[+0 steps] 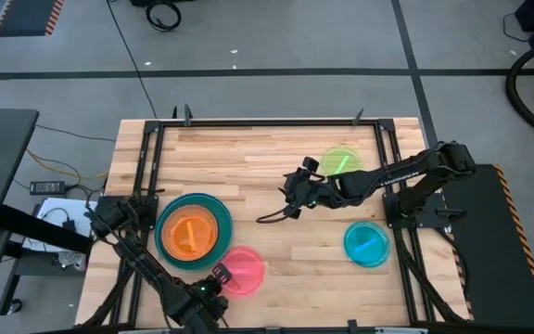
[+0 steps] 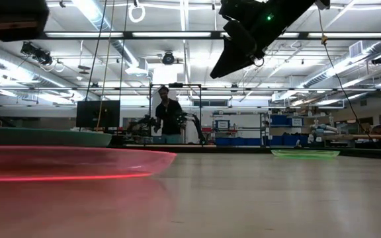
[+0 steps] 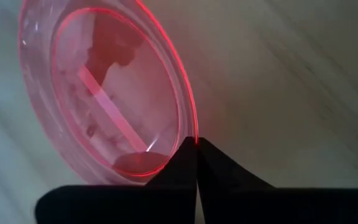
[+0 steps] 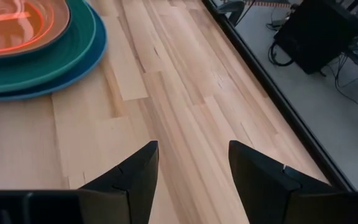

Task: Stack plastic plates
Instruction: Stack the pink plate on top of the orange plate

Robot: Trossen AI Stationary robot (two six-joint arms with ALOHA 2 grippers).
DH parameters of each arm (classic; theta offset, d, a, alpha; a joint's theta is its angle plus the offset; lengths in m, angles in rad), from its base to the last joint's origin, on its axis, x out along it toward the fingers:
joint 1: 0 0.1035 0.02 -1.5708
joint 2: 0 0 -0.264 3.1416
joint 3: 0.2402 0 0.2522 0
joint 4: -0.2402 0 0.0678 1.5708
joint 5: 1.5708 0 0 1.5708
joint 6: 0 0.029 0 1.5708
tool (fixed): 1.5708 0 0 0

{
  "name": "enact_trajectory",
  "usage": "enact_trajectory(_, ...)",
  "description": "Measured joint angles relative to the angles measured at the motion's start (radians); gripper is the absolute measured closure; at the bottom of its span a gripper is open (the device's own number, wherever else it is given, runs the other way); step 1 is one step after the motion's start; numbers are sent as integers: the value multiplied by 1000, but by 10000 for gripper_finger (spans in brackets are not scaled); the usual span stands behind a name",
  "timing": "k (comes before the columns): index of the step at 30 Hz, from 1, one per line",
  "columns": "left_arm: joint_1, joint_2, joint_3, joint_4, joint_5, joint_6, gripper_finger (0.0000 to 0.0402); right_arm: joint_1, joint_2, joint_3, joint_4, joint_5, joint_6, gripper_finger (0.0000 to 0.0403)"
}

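The left gripper [image 3: 197,144] pinched the pink plate's [image 1: 241,270] rim at the near table edge, beside the stack [image 1: 193,231]. The right gripper [image 1: 290,190] hovered mid-table, parted and empty. Only the low view showed a person [image 2: 169,118].

Ceiling strip lights [image 2: 177,34] are flooding the room evenly — the pink plate [image 2: 71,160] is blurring up close, its rim glowing — shadows staying soft.
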Motion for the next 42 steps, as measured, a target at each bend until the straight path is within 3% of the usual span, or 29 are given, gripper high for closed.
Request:
enact_trajectory(12, -3, -89, 0, 34, -207, -68, 400, -36, 0, 0, 76, -1, -116, 198)
enact_trajectory(21, -16, -223, 1, -152, -238, -235, 401, -65, 0, 0, 87, -15, -138, 198)
enact_trajectory(25, -22, -241, 1, -293, -177, -368, 401, -73, 0, 0, 122, -46, -164, 198)
enact_trajectory(31, -27, -241, 0, -484, -2, -615, 399, -91, 0, 0, 140, -54, -199, 198)
enact_trajectory(35, -28, -241, -13, -493, 52, -694, 398, -102, 0, 0, 142, -55, -192, 198)
enact_trajectory(42, -25, -241, -143, -483, 160, -789, 397, -101, 0, 0, 160, -117, -185, 198)
